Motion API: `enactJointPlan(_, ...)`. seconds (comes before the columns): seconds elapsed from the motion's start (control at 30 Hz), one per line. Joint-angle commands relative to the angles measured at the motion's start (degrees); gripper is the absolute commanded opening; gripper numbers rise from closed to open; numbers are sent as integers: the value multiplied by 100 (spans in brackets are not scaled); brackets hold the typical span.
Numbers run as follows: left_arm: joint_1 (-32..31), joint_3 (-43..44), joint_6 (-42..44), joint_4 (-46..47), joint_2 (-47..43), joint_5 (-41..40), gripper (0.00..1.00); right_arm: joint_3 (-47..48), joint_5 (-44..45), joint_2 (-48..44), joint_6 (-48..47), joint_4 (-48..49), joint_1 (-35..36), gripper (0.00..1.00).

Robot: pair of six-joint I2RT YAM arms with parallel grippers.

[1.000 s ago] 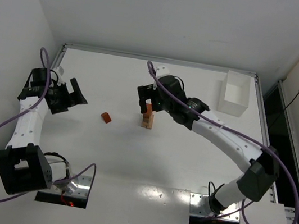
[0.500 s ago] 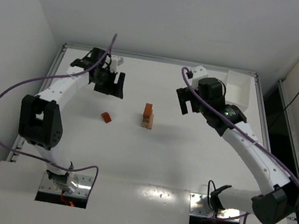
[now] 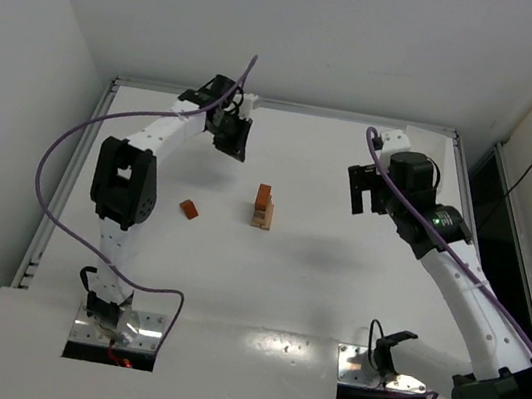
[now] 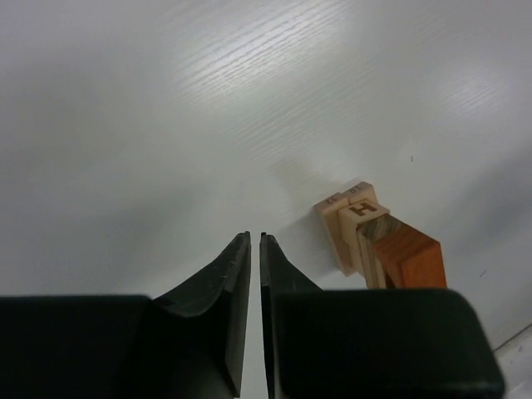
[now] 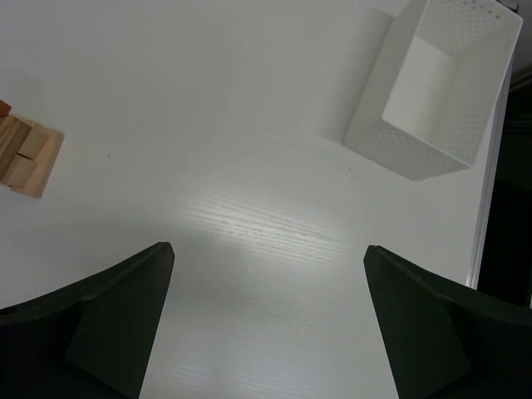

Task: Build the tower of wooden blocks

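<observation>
the left gripper [image 4: 254, 238] has its two black fingers [image 4: 223, 303] pressed almost together, with only a thin crack between them, and it holds nothing. the small tower of pale tan wood blocks with a reddish-orange block on top [image 4: 376, 243] stands on the white table [image 4: 166, 100], near this gripper and off to its right, not touching it. one loose reddish-orange wood block [image 3: 189, 209] lies apart from the tower, back toward the arm bases from the left gripper. the right gripper [image 5: 266, 249] is spread wide and holds nothing. the tower is off to its left and the white plastic box [image 5: 432, 87] is ahead on its right. the blocks look light, hard and smooth, so i think one could slip, and a bump could tip the thin tower. the best place to pinch the loose block is likely its two flat sides, gently.
</observation>
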Motion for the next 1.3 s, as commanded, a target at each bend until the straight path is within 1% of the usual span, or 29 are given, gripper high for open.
enactJointPlan(0.0, -214, 331, -7, 62, 225, 287, 7, -18, -130, -101, 177, 0, -149, 96)
enactJointPlan(0.07, -345, 550, 255, -60, 331, 769, 16, -18, -226, -101, 177, 0, -202, 96)
enactJointPlan(0.13, -424, 830, 668, -219, 515, 1008, 23, -18, -350, -49, 177, 0, -202, 96)
enactJointPlan(0.17, -425, 910, 722, -220, 569, 1009, 23, -18, -411, -48, 177, 0, -202, 96)
enactJointPlan(0.2, -494, 981, 940, -376, 639, 1122, 26, -18, -464, -48, 177, 0, -202, 96)
enactJointPlan(0.27, -495, 1130, 1013, -430, 709, 1123, 28, -18, -534, -48, 177, 0, -202, 96)
enactJointPlan(0.3, -495, 1201, 1117, -509, 762, 1123, 28, -18, -613, 4, 177, 0, -202, 96)
enactJointPlan(0.33, -495, 1323, 1406, -614, 832, 1123, 28, 35, -614, 4, 177, 0, -255, 96)
enactJointPlan(0.37, -495, 1690, 1565, -763, 946, 1123, 29, 35, -614, 4, 177, 0, -255, 96)
enactJointPlan(0.4, -565, 1885, 1715, -1017, 1156, 940, 29, 35, -666, 4, 177, 0, -255, 96)
enactJointPlan(0.43, -618, 2096, 2134, -1194, 1280, 869, 29, 35, -667, 4, 177, 0, -255, 96)
enactJointPlan(0.5, -688, 2509, 2584, -1554, 1465, 589, 29, 35, -780, 4, 177, 0, -255, 96)
enactJointPlan(0.53, -749, 2511, 2786, -1556, 1466, 474, 29, 35, -781, 4, 177, 0, -255, 96)
enactJointPlan(0.57, -750, 2450, 3206, -1617, 1466, 403, 25, -17, -851, 4, 177, 0, -255, 96)
enactJointPlan(0.63, -820, 2371, 3725, -1670, 1466, 218, 24, -18, -912, -48, 177, 0, -308, 96)
enactJointPlan(0.67, -820, 2370, 3859, -1670, 1466, 218, 20, -18, -913, -48, 177, 0, -308, 96)
enactJointPlan(0.77, -820, 2370, 4158, -1801, 1466, 218, 15, -18, -966, -48, 177, 0, -361, 95)
enactJointPlan(0.8, -820, 2370, 4159, -1802, 1466, 270, 12, -18, -966, -48, 177, 53, -421, 95)
enactJointPlan(0.87, -820, 2318, 4159, -1802, 1466, 357, 12, -18, -1018, -48, 177, 53, -422, 95)
enactJointPlan(0.97, -820, 2318, 4159, -1802, 1466, 498, 17, -70, -1089, -48, 177, 53, -484, 93)
enactJointPlan(1.0, -820, 2318, 4159, -1854, 1466, 568, 22, -70, -1089, -48, 177, 53, -545, 93)
enactJointPlan(1.07, -820, 2318, 4159, -1907, 1466, 639, 26, -70, -1150, -48, 177, 53, -545, 93)
enactJointPlan(1.27, -820, 2159, 4159, -2021, 1466, 894, 29, -70, -1212, -48, 177, 53, -607, 93)
